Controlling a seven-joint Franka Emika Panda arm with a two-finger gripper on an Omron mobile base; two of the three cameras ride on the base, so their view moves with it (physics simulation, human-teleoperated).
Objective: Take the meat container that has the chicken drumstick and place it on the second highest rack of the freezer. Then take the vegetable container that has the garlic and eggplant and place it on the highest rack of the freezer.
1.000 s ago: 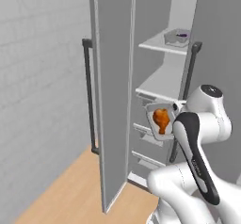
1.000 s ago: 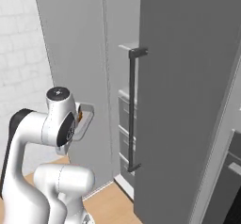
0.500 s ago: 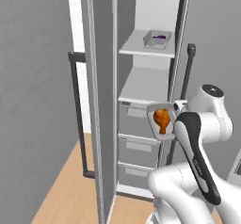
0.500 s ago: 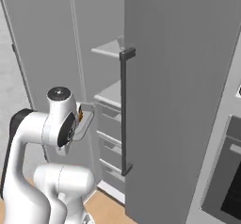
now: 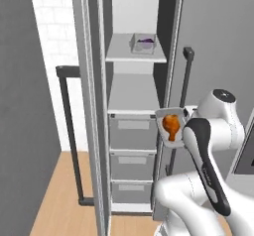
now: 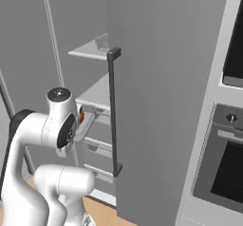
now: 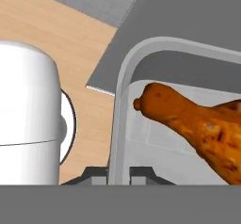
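Observation:
My gripper (image 7: 118, 174) is shut on the rim of the pale meat container (image 7: 120, 100), which holds the orange-brown chicken drumstick (image 7: 197, 124). In the left base view that container (image 5: 171, 125) hangs in front of the open freezer (image 5: 134, 106), by its right edge, just below the second highest rack (image 5: 131, 98). On the highest rack (image 5: 124, 56) sits the vegetable container (image 5: 144, 43) with the dark purple eggplant (image 5: 147, 43). The garlic is hidden from me. An edge of the held container (image 6: 87, 120) peeks out beside the arm.
Three grey drawers (image 5: 131, 131) fill the freezer below the racks. Its left door (image 5: 92, 106) stands open with a dark bar handle (image 5: 69, 131). The right door (image 6: 156, 101) with its handle (image 6: 113, 111) is close to the arm. A built-in oven (image 6: 223, 173) is at right.
The whole picture has shifted as the base moved, so the freezer's inside now faces me more squarely. The container stays held in the same spot by the arm.

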